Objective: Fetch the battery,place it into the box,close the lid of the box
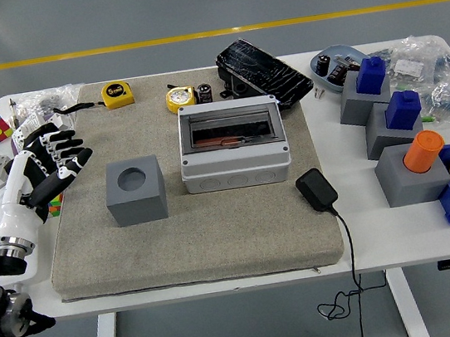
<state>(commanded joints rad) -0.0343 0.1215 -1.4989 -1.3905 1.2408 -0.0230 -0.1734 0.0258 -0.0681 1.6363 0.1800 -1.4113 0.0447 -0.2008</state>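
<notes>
- Head view, largest first: white bench point(224, 282), carrying a grey mat point(192, 232) across its middle.
- On the mat, well to the right of the fingers: grey box point(233, 144), lid closed, separate black case lying tilted behind it.
- Nearer, just right of the fingers: grey block point(135, 189) with a round hole in its top.
- At the mat's left edge: left hand point(47, 168), fingers point(68, 154) spread and slightly bent, holding nothing, pointing right.
- Smallest: battery point(205, 92), a short dark cylinder seemingly standing upright, long axis vertical, just behind the box beside a yellow tape measure point(181, 98).
- Lies forward and well to the right of the fingers, beyond the block; only the left hand in view, so nearest by default.
- Fetch not yet begun, judging by the empty hand.
</notes>
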